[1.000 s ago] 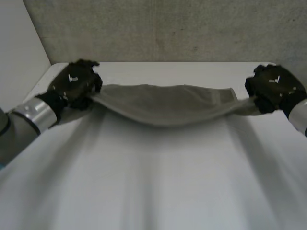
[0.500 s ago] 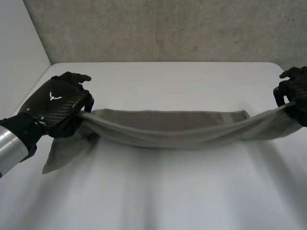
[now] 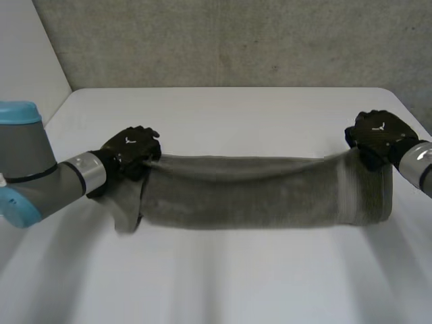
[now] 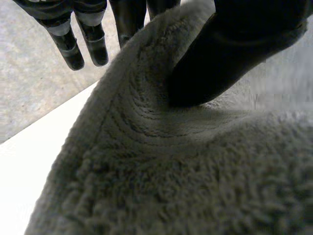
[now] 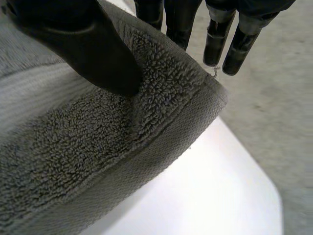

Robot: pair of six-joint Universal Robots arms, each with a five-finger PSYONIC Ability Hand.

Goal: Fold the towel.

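White worktop [image 3: 223, 115], grey towel [image 3: 256, 196] stretched sideways across its middle, hanging as a long doubled band from its top edge. Left hand [image 3: 131, 150] grips the towel's left end, thumb pinching the cloth against the fingers. Right hand [image 3: 379, 135] grips the right end corner the same way. A loose flap droops below the left hand.

White table [image 3: 223, 283] beneath a grey towel [image 3: 250, 196]

Blurred lower edge of the towel [image 3: 250, 192], head view.
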